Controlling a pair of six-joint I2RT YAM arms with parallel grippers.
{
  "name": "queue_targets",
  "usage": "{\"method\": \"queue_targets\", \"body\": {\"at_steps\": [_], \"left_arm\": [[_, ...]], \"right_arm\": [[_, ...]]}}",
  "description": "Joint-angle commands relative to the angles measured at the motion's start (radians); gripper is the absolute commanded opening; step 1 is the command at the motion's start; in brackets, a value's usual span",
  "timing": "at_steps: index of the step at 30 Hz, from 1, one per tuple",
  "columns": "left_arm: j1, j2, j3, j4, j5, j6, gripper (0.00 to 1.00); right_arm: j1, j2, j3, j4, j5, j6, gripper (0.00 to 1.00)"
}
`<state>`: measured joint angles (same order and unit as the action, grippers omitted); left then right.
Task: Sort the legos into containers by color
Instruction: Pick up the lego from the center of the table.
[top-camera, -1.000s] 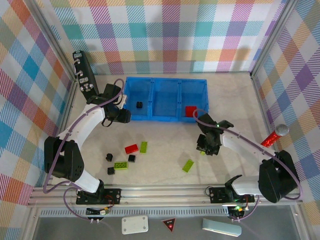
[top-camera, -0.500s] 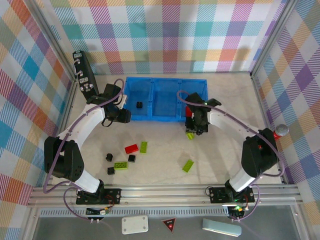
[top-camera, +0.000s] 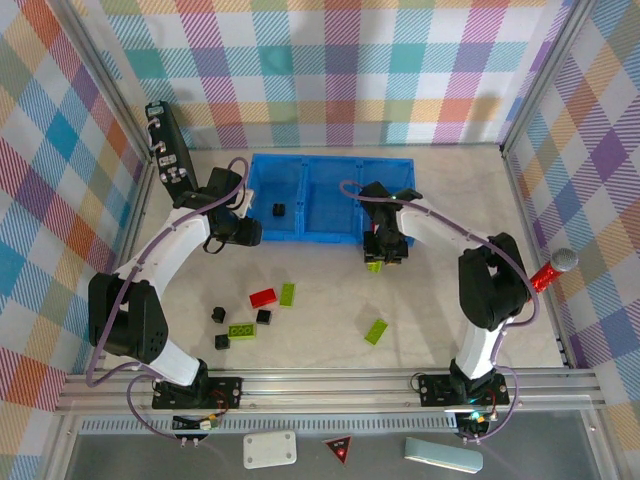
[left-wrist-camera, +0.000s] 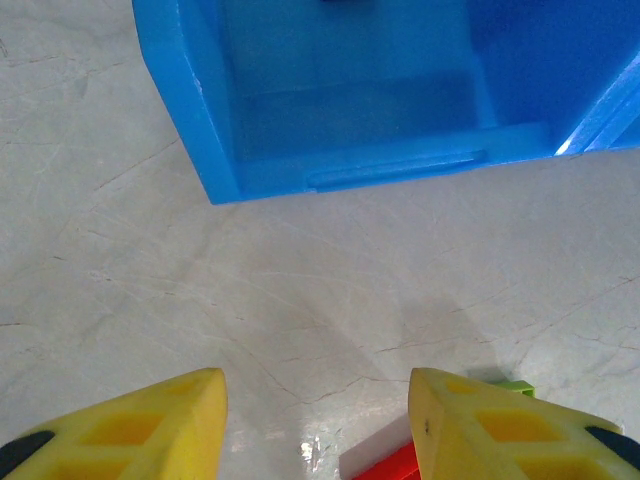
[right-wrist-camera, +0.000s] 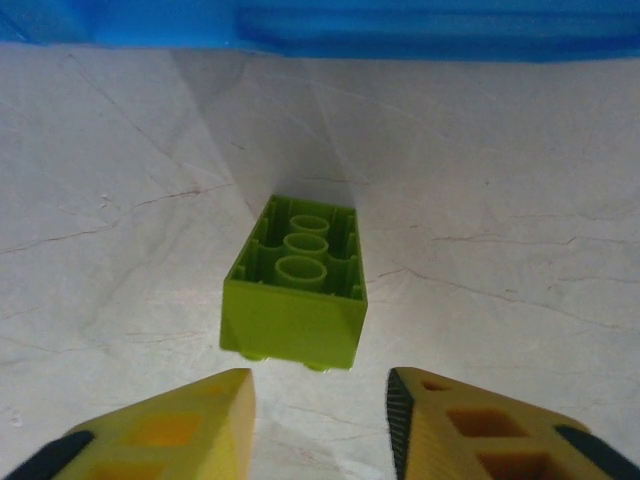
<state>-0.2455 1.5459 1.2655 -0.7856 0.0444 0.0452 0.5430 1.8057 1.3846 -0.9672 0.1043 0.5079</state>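
Right gripper (right-wrist-camera: 318, 405) is part open and empty; the green brick (right-wrist-camera: 297, 290) lies upside down on the table (right-wrist-camera: 500, 200) just short of the tray (right-wrist-camera: 420, 30). Straddle its long sides squarely before closing. Left gripper (left-wrist-camera: 315, 415) hangs part open, empty.

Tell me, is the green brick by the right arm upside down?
Upside down: the lime-green brick shows its hollow underside with three tubes.

The setting was a robotics laboratory test cell: multicoloured plaid fabric walls (top-camera: 340, 60) enclosed a pale marbled tabletop (top-camera: 320, 310); a silver aluminium rail (top-camera: 330, 384) along the lower frame edge carried two black bolted arm bases (top-camera: 197, 390).
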Motion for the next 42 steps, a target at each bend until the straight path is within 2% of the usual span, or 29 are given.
{"method": "queue_targets", "body": {"at_steps": [1, 11, 20, 31, 36, 42], "left_arm": [[0.011, 0.007, 0.013, -0.015, 0.013, -0.007, 0.51], [0.011, 0.004, 0.013, -0.017, 0.014, -0.005, 0.51], [0.011, 0.003, 0.015, -0.017, 0.015, -0.005, 0.5], [0.011, 0.003, 0.014, -0.017, 0.016, -0.003, 0.51], [0.011, 0.0, 0.014, -0.017, 0.014, -0.004, 0.5], [0.011, 0.003, 0.014, -0.017, 0.018, -0.004, 0.51]], "right_arm": [[0.003, 0.009, 0.029, -0.027, 0.026, 0.003, 0.48], [0.003, 0.031, 0.046, -0.005, 0.019, 0.036, 0.56], [0.003, 0.064, 0.062, 0.021, 0.017, 0.082, 0.55], [0.004, 0.109, 0.107, 0.018, 0.027, 0.073, 0.46], [0.003, 0.1, 0.115, 0.013, 0.023, 0.067, 0.38], [0.004, 0.081, 0.124, -0.005, 0.013, 0.057, 0.35]]}}
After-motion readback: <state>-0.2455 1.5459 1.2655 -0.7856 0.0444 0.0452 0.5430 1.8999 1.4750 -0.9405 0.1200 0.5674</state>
